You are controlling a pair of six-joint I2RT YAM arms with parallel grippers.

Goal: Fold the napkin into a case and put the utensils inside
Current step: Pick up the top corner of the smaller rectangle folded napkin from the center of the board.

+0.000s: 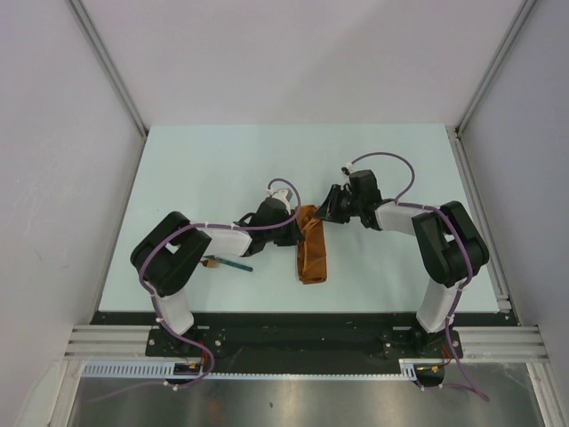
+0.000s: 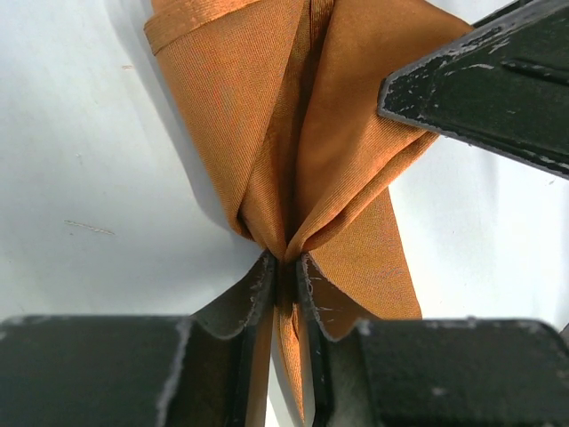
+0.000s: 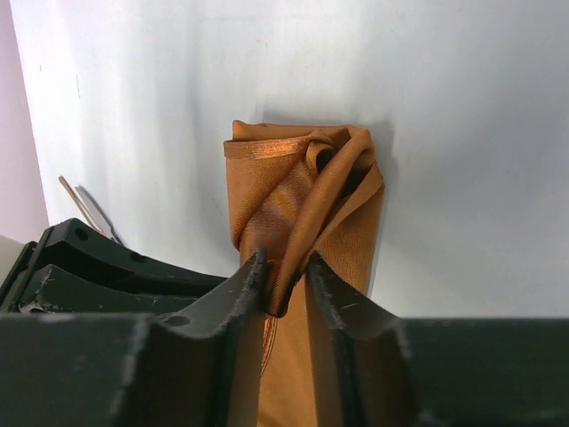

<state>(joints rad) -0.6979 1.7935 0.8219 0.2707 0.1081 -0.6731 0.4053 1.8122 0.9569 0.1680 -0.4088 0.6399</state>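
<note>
From above, the napkin [image 1: 311,256] is a narrow rust-orange strip in the middle of the surface [image 1: 222,160], running from the centre toward the near edge. Its far end is bunched up and lifted where both arms meet. The left arm [image 1: 222,238] reaches in from the left and the right arm [image 1: 400,216] from the right, and the two sets of jaws close in on that far end from either side. The near end of the strip lies flat. The utensils [image 1: 227,263] lie well to the left of it, close to the near edge. We see a teal handle and a brownish tip.

Over to the left wrist. The left jaws are clenched on a gathered pinch of the napkin [image 2: 302,133], with cloth squeezed tight between them. Folds fan out from the pinch toward the top of the picture. The right jaws come in black at the upper right, pressed against the cloth's edge. The pale surface [image 2: 80,160] shows on both sides.

Now the right wrist. The right jaws are grasping the napkin [image 3: 293,196] too, with a ridge of cloth caught between them. Past the pinch the strip lies on the surface [image 3: 462,133], its end curled into a loose roll. At the left, behind the black body of the left arm [image 3: 98,262], thin ends of the utensils [image 3: 84,200] peek out.
</note>
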